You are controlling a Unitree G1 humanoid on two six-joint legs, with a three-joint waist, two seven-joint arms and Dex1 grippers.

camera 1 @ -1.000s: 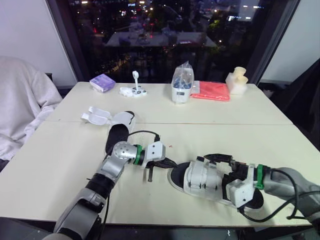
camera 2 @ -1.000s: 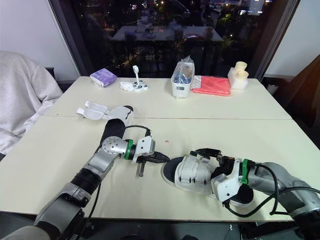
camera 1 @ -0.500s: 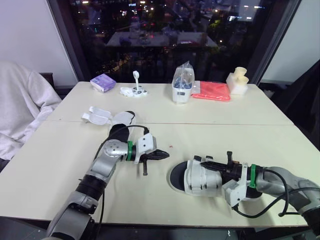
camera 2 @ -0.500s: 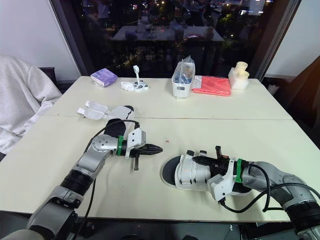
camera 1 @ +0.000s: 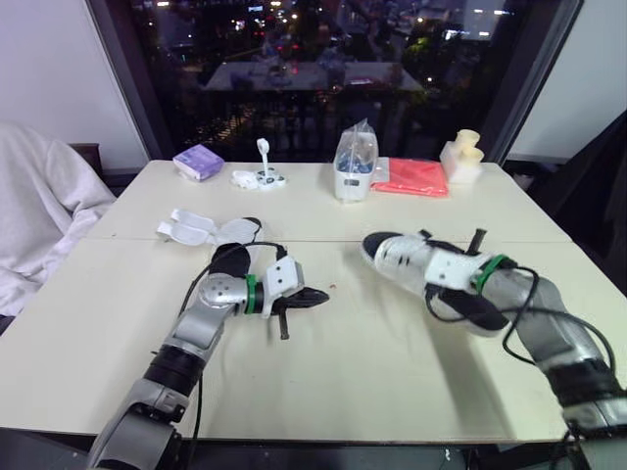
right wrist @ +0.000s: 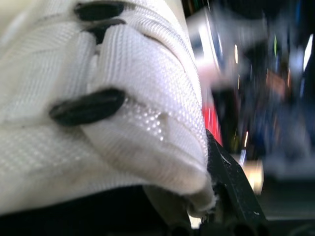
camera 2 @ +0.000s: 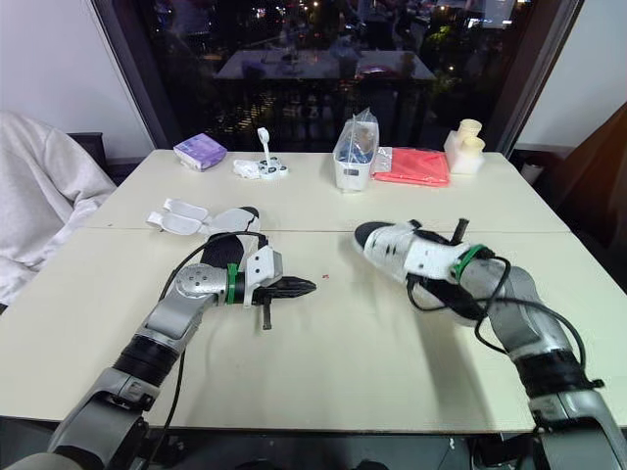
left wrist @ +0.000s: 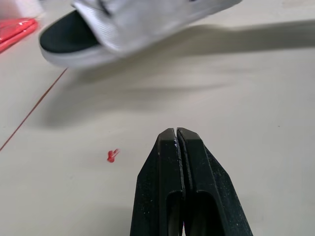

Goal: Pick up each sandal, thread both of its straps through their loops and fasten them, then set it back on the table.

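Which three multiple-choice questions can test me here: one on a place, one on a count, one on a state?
1. Where is the red cloth? A. beside the plastic bag; B. on the floor; C. under a sandal.
2. How many sandals are there? A. one; B. two; C. three.
3. The left gripper is: A. wide open; B. shut, empty; C. shut on a strap.
Answers: 1 A, it lies next to the bag. 2 B, a lifted sandal in the right gripper, an open sandal on the table. 3 B, its fingers meet with nothing between.
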